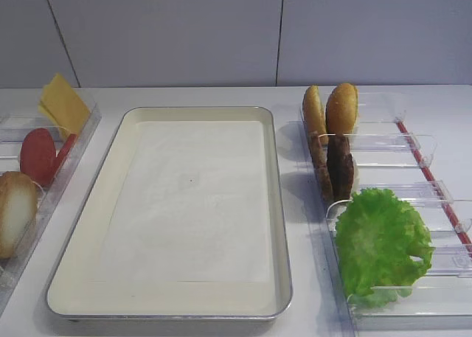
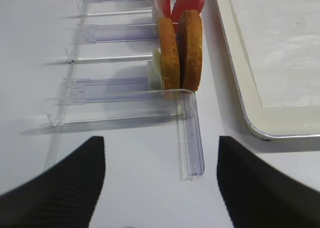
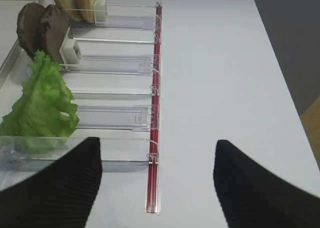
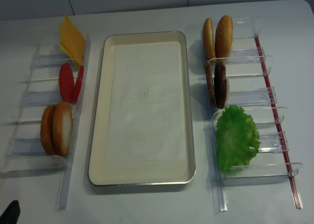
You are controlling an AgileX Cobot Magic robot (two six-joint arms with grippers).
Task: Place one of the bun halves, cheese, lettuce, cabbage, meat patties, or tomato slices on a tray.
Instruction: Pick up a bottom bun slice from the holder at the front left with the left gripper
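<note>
The cream tray (image 4: 100,111) with its white paper liner lies in the middle with nothing on it. In the left rack stand two bun halves (image 4: 62,127), one with a pale cut face, red tomato slices (image 4: 66,82) and yellow cheese (image 4: 72,37). The right rack holds dark meat patties (image 4: 219,84) and a ruffled lettuce leaf (image 4: 236,138). No cabbage is in view. My left gripper (image 2: 160,153) hangs open and empty over bare table, short of the bun halves (image 2: 180,48). Beside the lettuce (image 3: 42,106), my right gripper (image 3: 157,153) is open and empty.
Two sesame-speckled bun halves (image 4: 223,35) stand at the far end of the right clear rack (image 4: 255,96). A red strip (image 3: 152,138) runs along that rack's outer edge. The left clear rack (image 2: 190,138) ends just ahead of my left fingers, with the tray's corner (image 2: 265,130) to its right.
</note>
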